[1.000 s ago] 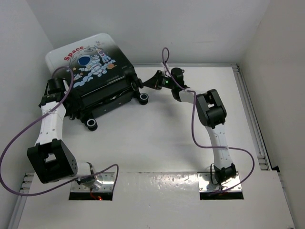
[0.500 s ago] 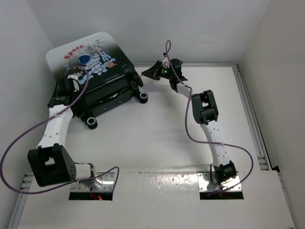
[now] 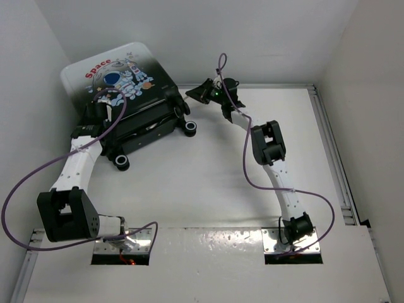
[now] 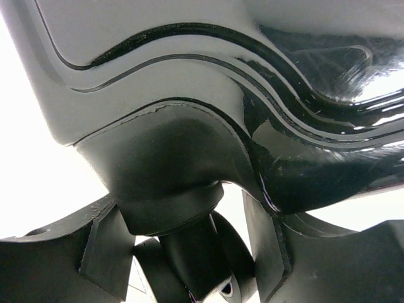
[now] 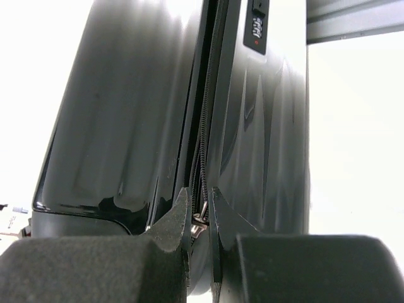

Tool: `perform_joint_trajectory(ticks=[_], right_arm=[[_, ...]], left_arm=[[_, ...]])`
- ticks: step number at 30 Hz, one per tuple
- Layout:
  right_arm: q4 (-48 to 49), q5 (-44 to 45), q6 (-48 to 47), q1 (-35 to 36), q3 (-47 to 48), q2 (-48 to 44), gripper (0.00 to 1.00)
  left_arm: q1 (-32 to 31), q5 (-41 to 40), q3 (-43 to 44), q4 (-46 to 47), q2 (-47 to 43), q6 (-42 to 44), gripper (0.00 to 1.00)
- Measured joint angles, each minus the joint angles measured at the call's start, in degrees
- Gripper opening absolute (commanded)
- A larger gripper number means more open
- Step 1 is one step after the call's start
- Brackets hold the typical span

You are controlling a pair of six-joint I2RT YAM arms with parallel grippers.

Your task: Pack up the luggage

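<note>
Black-and-white luggage [image 3: 123,95], zip nearly closed

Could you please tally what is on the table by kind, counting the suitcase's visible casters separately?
Suitcase: 1
Visible black casters: 4
Robot arms, each with an end effector: 2
Total: 7

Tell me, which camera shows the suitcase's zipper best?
The right wrist view: the zipper runs up the seam, its metal pull pinched by the right end effector. The top view shows only the whole luggage; the left wrist view shows a caster.
</note>
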Motion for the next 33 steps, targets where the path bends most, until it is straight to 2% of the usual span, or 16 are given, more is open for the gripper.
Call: perform_joint_trajectory(ticks=[9,12,23,33], right_arm=[[2.3,2.2,-1.0,0.4,-0.5,0.3,0.00],[2.7,5.6,-2.7,1.1,-0.5,0.3,0.00],[7.5,20.1,-11.9,3.7,-0.2,0.7,0.00],[18.5,22.5,-20.0,4.2,-6.6,0.2,0.00]], left_arm=[[-0.5,-0.4,-1.1,1.2,-0.8,0.7,0.00],[-1.2,-0.5,-2.4,2.6,-1.7,2.0,0.00],[-7.2,-1.3,-10.9,8.0,-9.7,10.6,0.00],[-7.9,0.8,-14.2,8.0,-12.9,19.9,0.00]])
